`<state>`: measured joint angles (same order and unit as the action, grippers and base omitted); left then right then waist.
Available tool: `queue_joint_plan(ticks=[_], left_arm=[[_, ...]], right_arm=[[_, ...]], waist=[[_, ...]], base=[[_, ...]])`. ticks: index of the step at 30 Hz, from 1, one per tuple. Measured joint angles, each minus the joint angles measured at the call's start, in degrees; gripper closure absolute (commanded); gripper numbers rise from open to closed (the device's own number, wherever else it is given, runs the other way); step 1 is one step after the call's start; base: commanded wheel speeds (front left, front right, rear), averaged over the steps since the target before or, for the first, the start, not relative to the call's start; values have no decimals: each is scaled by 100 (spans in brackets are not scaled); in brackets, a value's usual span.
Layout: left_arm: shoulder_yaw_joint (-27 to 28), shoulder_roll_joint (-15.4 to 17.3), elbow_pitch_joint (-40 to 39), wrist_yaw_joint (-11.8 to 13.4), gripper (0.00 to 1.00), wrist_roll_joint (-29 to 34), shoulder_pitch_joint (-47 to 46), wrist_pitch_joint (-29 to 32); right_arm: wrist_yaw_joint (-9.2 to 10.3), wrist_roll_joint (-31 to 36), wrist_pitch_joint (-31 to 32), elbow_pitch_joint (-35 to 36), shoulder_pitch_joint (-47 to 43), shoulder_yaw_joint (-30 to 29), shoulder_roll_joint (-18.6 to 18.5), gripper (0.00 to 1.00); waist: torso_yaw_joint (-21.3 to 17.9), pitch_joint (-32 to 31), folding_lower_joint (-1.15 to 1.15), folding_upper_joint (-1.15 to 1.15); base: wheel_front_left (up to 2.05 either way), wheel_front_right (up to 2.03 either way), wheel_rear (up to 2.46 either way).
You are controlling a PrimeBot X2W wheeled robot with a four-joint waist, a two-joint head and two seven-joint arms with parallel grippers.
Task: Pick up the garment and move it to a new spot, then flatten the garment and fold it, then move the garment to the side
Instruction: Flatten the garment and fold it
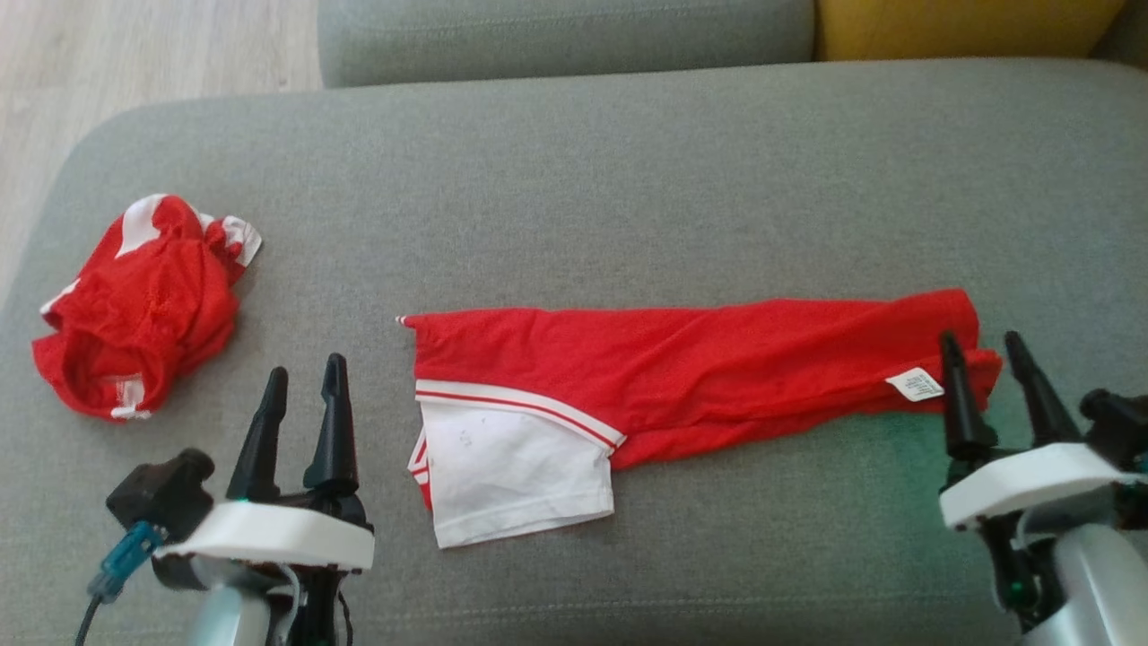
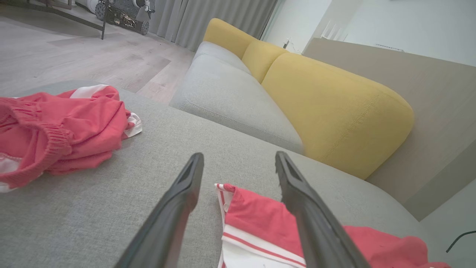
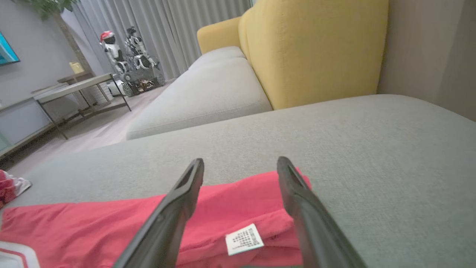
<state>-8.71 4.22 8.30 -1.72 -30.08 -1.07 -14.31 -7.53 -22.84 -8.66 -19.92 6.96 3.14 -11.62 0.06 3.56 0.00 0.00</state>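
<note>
Sofa seat of grey woven fabric (image 1: 628, 179) spread under and ahead of both sets of jaws. A rounded yellow fabric back cushion (image 2: 334, 111) rose well beyond the left jaws, off to their right.

A long red cloth garment (image 1: 700, 359) lay on the seat as a narrow folded strip, stretched across the span between the left jaws and the right jaws. Its white rectangular panel with red-striped edges (image 1: 511, 475) lay just to the right of the left jaws. In the left wrist view the strip's striped corner sat just ahead of the two fingers.

A crumpled red and white cloth heap (image 1: 143, 314) sat to the left of the left jaws, level with their tips and well apart from the strip.

The left jaws stood apart, their long dark fingers (image 1: 334, 422) holding nothing. The right jaws stood apart too, their dark fingers (image 1: 960, 404) straddling the strip's other end; whether they touched the cloth could not be told.

A small white printed care label (image 1: 915, 384) lay on that end, between the right jaws' fingers in the right wrist view.
</note>
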Motion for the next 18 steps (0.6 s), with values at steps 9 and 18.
queue_joint_plan(ticks=[9,18], left_arm=[[178,-123,241,-301,0,230,-277,0],[192,-152,367,-419,0,278,-371,0]], right_arm=[[0,323,467,-809,736,-1013,246,0],[-1,525,924,-2073,1252,-1560,289,0]], waist=[[77,362,0,0],[209,493,0,0]], base=[[0,0,0],[0,0,0]])
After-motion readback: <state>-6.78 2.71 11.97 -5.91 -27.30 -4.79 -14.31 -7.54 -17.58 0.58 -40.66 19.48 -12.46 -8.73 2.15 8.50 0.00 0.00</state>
